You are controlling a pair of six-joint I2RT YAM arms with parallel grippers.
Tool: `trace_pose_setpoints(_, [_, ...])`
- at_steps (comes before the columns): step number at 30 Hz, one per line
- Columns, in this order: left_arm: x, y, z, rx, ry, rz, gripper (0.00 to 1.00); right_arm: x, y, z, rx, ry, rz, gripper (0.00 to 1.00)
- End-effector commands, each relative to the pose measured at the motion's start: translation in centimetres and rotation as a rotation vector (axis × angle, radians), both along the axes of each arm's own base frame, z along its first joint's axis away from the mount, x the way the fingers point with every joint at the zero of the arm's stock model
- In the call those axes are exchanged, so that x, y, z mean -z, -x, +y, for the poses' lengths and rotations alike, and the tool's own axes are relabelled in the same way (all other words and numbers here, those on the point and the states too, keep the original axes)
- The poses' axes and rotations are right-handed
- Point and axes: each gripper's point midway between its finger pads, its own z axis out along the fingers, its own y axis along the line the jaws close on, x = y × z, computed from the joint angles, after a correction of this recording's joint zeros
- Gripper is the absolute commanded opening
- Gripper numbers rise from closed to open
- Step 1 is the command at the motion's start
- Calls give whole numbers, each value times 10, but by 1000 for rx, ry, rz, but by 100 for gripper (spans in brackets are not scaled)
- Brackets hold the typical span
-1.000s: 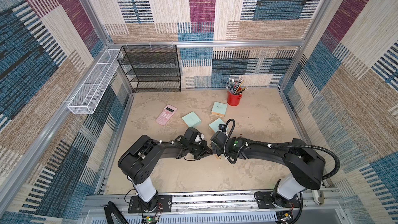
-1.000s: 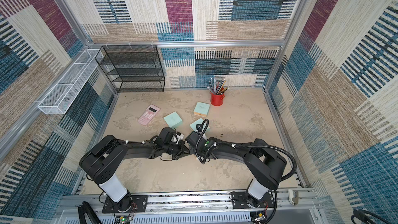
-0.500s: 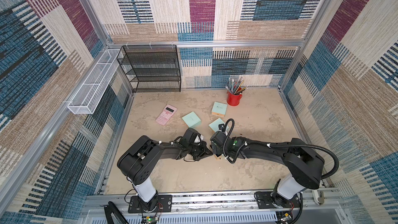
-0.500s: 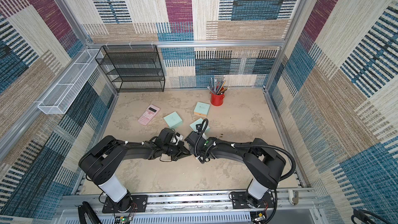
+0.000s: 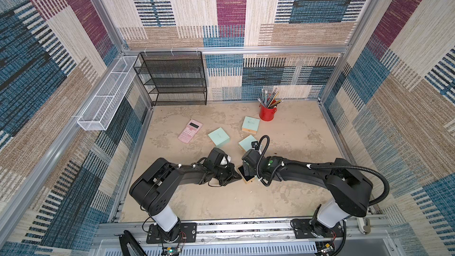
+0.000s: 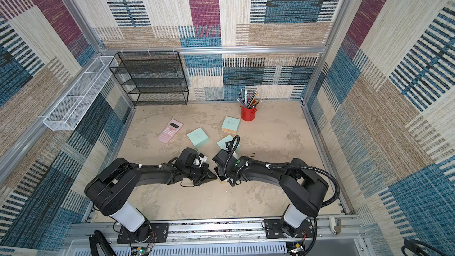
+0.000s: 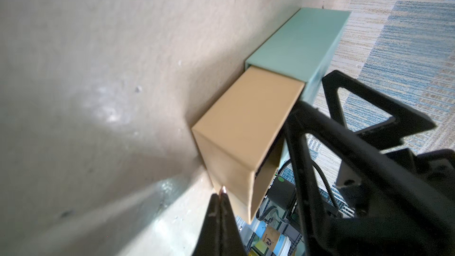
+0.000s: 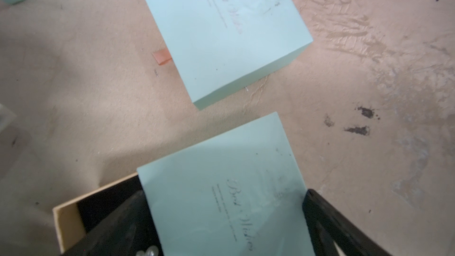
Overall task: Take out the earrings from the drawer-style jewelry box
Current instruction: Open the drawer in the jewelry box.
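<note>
Patchwork woven panels wall in a beige, stained worktop (image 5: 221,200), with a black mesh shelf (image 5: 177,80) at the back and a white wire basket (image 5: 105,99) on the wall to my left. A red cup (image 5: 267,114) of pencils and a pink calculator (image 5: 190,131) lie farther out, well apart from my arms. Three other boxes (image 5: 219,137), all mint, lie there too, the nearest close behind my right wrist.

Both arms meet near the middle of the worktop at a fourth box (image 8: 221,168), which lies flat. My right hand (image 8: 222,193) stands wide, its fingers (image 8: 327,217) pressed against the two sides of the mint sleeve, gripping the box. The tan drawer (image 7: 246,124) is slid partway out of the sleeve toward my left arm, and its black lining shows. My left hand (image 7: 220,197) is pinched fully shut at the drawer's front wall. A pink sliver, the tab (image 7: 223,189) by the look of it, is caught at the very tips.

A few pale beads (image 8: 147,252) show beside my right finger over the open drawer; they may be the earrings, but too little shows to be sure
</note>
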Motion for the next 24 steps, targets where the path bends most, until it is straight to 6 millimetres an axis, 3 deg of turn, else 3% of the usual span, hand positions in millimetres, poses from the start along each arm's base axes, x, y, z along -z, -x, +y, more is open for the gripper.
trace_pose_setpoints(1, [2, 4, 4, 20, -17, -20, 0, 5, 4, 0, -4, -11, 24, 99])
trace_pose_setpoints(17, [-1, 4, 7, 13, -27, -36, 0, 6, 5, 6, -22, -41, 32, 99])
trace_pose_setpoints(24, [1, 2, 4, 18, -17, -33, 1, -6, 5, 18, -65, -101, 23, 99])
